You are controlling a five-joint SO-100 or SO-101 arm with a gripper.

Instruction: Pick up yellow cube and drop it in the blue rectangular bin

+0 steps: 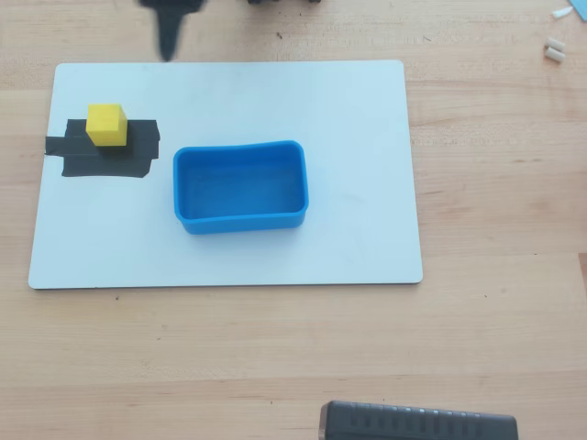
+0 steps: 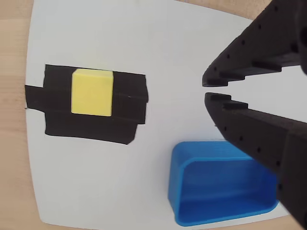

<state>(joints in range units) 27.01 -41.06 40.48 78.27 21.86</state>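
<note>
The yellow cube (image 1: 106, 124) sits on a black tape patch (image 1: 133, 160) at the left of a white board (image 1: 348, 101); in the wrist view the cube (image 2: 92, 92) is left of my fingers. The blue rectangular bin (image 1: 240, 186) stands empty in the middle of the board, and the wrist view shows it at the bottom (image 2: 218, 191). My gripper (image 1: 167, 48) hangs at the board's far edge, above and apart from the cube. In the wrist view the gripper (image 2: 207, 90) is black, its jaws almost together with only a thin gap, holding nothing.
The board lies on a wooden table (image 1: 495, 275). A dark ridged object (image 1: 417, 423) sits at the near edge. Small white bits (image 1: 554, 50) lie at the far right corner.
</note>
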